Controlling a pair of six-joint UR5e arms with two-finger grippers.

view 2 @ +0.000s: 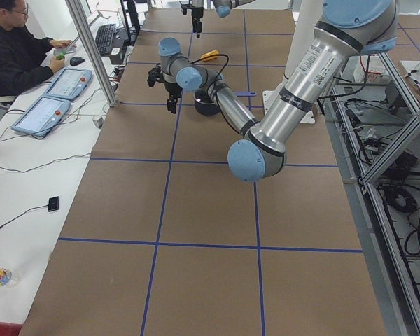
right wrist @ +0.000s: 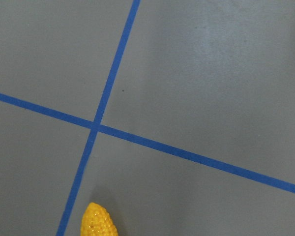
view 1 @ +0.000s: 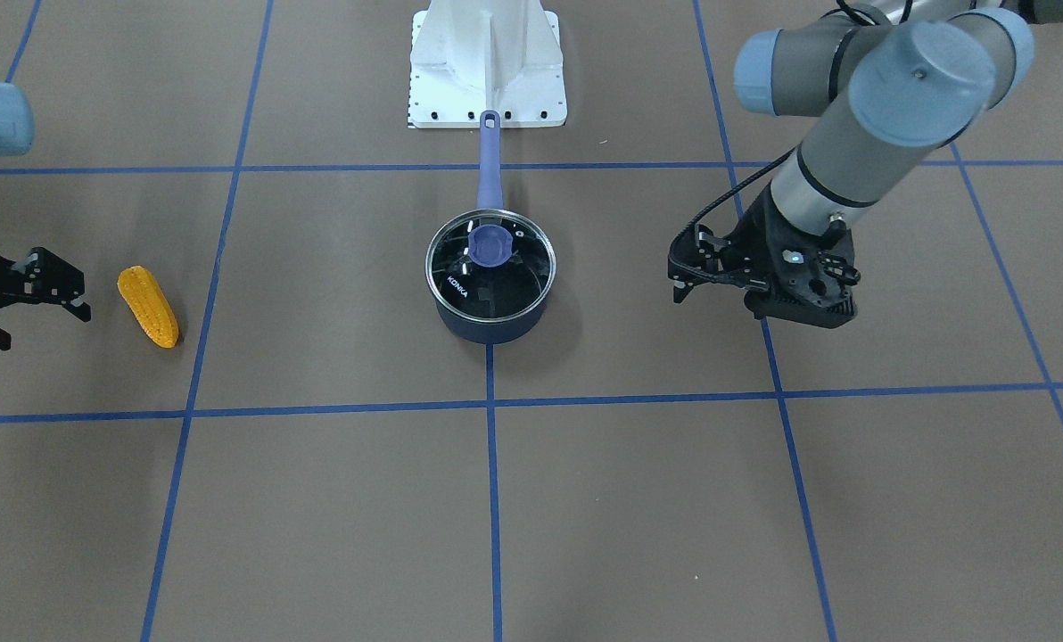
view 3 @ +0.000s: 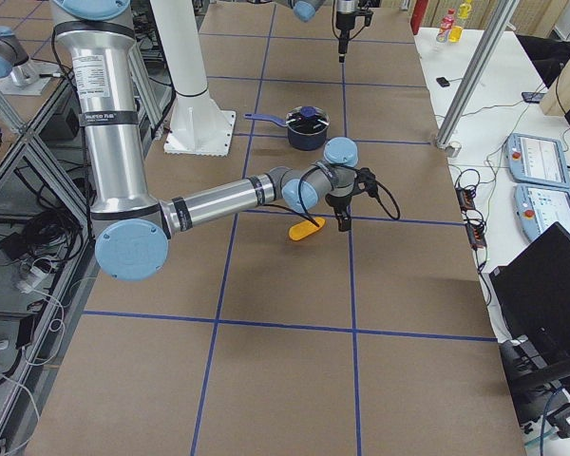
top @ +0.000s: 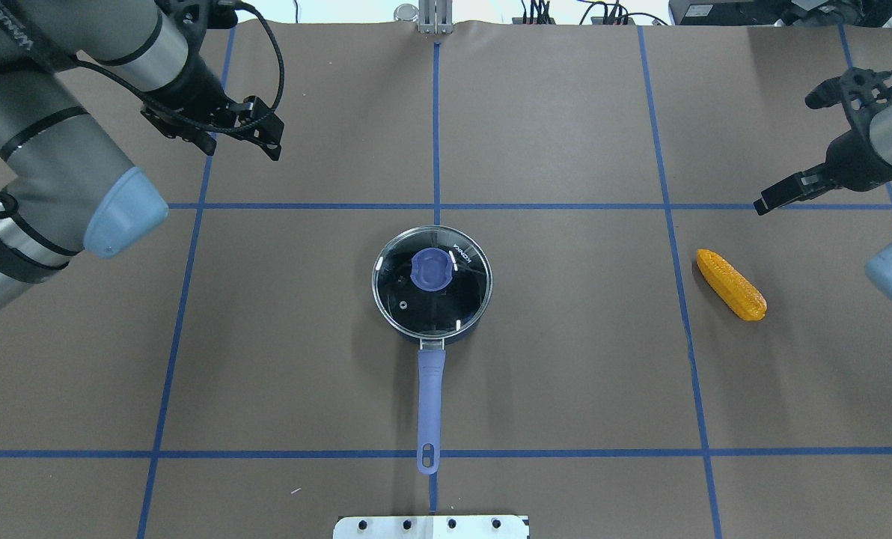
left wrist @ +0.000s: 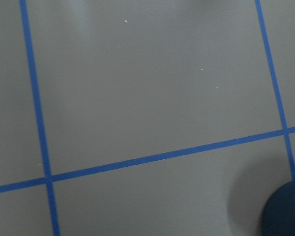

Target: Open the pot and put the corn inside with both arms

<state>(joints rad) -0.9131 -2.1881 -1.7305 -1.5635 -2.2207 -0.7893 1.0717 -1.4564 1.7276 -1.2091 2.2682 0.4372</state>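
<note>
Brown paper ruled with blue tape covers the counter (view 1: 638, 499). From the front-facing camera, the pot (view 1: 489, 328) stands at the middle with its glass lid (view 1: 460, 272) on and its handle toward the robot's base. The corn (view 1: 148, 306) lies flat well off to one side, near the right gripper (view 1: 43, 328), whose fingers are spread and empty. The left gripper (view 1: 685, 272) hangs on the pot's other side, well apart, fingers parted, holding nothing.

Overhead, both grippers show wide and touch nothing. The side cameras show each one hovering above the counter. The left wrist camera catches only the pot's edge in a corner; the right one, the corn's tip.

By my reading the opening step is yet to start. The left gripper would need to move over the lid's knob (view 1: 489, 245), descend and close on it.
</note>
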